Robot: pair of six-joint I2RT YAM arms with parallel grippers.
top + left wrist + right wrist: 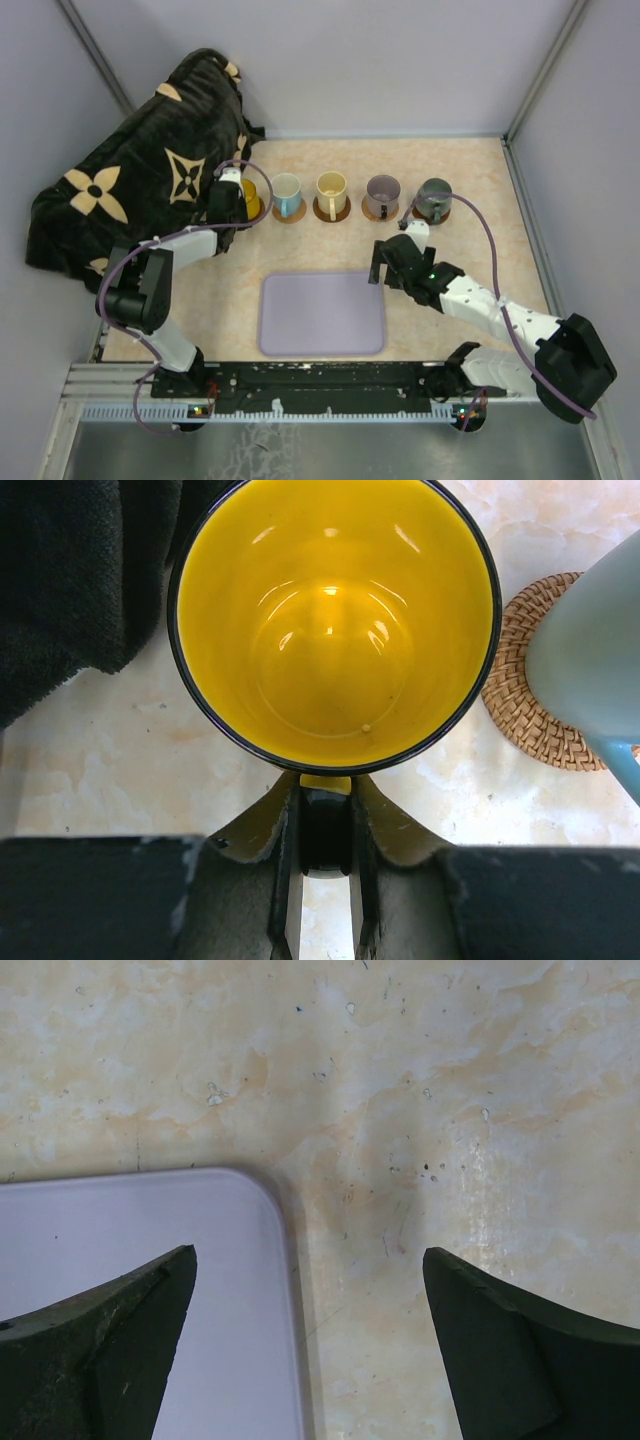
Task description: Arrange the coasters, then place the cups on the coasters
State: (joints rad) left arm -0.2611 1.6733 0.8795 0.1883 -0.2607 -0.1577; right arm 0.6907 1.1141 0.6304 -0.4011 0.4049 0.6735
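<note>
Four small handled mugs, a white and light-blue mug [287,193], a cream mug [331,190], a mauve-purple mug [381,193] and a grey-green mug [434,197], stand in a row along the far edge of the marbled desk [225,300], each on a thin round woven brown coaster [332,214]. Left of them, beside a black patterned blanket [130,190], the left jaws pinch the handle of the yellow-glazed dark-rimmed mug [330,620]; whether a coaster lies under it cannot be told. The right jaws are spread wide, holding nothing, above the far right corner of the lavender rectangular tray [322,315].
</note>
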